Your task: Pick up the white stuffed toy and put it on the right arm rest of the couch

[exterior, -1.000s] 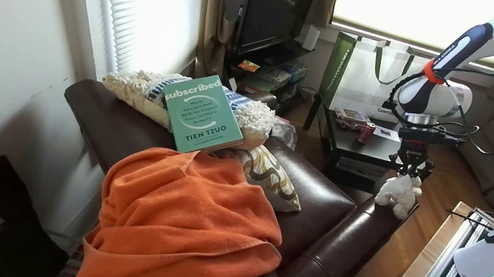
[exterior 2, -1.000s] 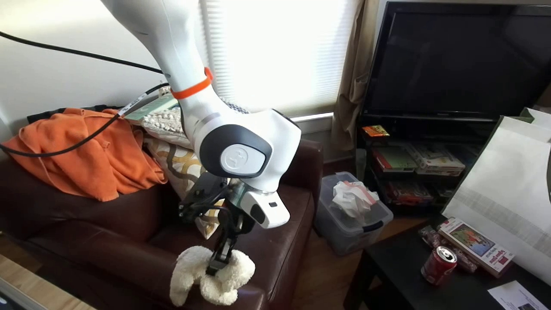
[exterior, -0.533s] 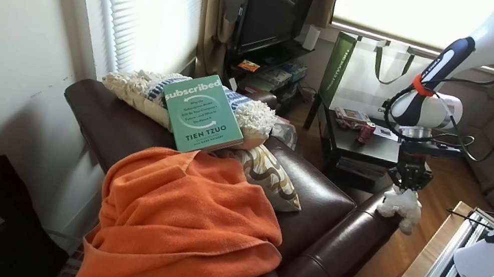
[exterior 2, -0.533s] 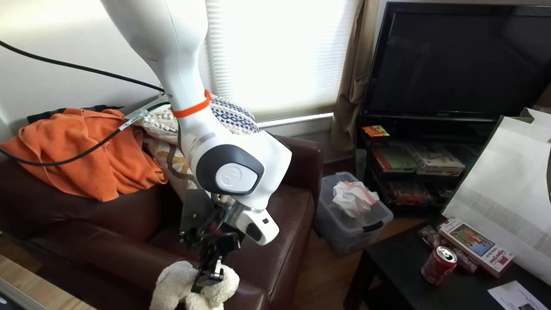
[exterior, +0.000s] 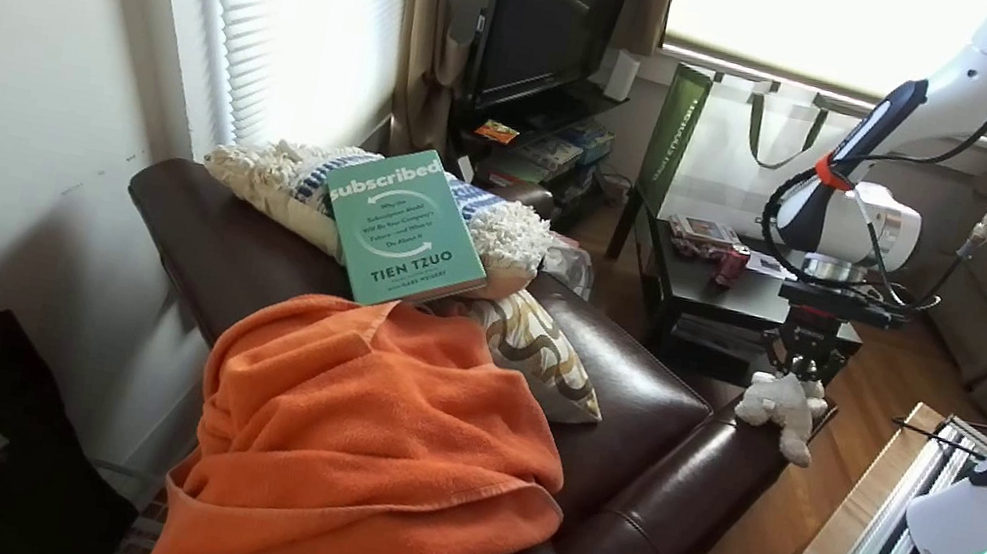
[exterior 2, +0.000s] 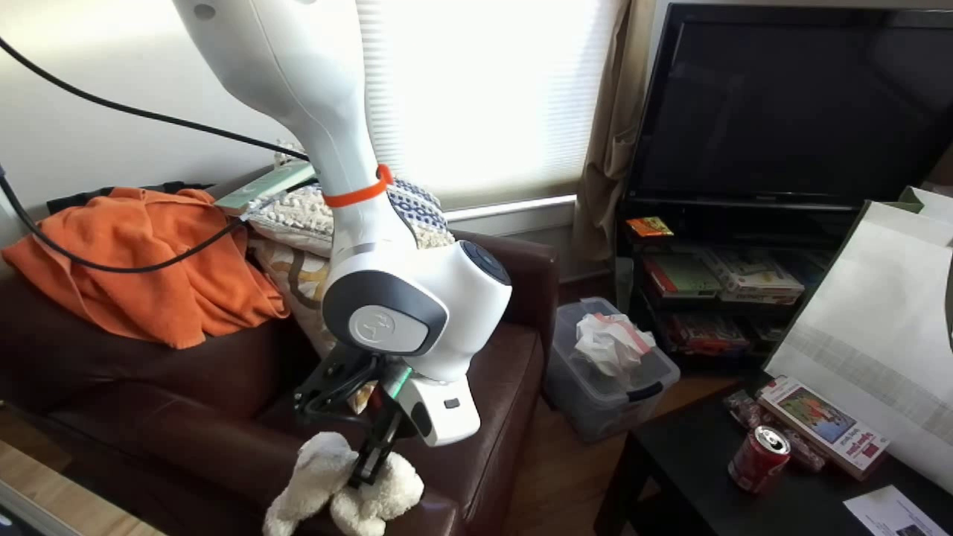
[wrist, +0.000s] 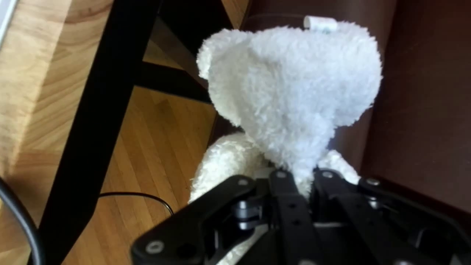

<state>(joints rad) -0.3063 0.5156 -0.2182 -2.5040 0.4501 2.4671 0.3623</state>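
We hold the white stuffed toy (wrist: 294, 81) in the gripper (wrist: 301, 180). The fingers (wrist: 282, 187) pinch a narrow fold of its plush; the larger part of the toy spreads toward 12 o'clock in the wrist view. In an exterior view, the right arm rest (exterior: 690, 484) of the couch (exterior: 631, 362) runs from 7 o'clock to 1 o'clock, and the toy is over its 1 o'clock end.

Change: compared with half a second ago, we see the toy (exterior: 777, 405) slightly further toward 10 o'clock in an exterior view, and the toy (exterior 2: 320, 469) slightly further toward 1 o'clock in an exterior view. It is also turned to a new angle. The pinch on it remains.

Meaning: we judge this to be fine alignment before release. The shift appears to bring the toy inward from the outer edge, which favours a stable set-down. Alignment is probably not complete: in the wrist view we see the floor (wrist: 147, 147) toward 8 o'clock, with the toy's lower part seen against it. We cannot tell whether the toy touches the arm rest.

Next, we should shift slightly toward 3 o'clock in the wrist view, lower until the plush bears on the arm rest, and only then spread the fingers. Caution: if we release too early, the toy may roll off toward 9 o'clock.
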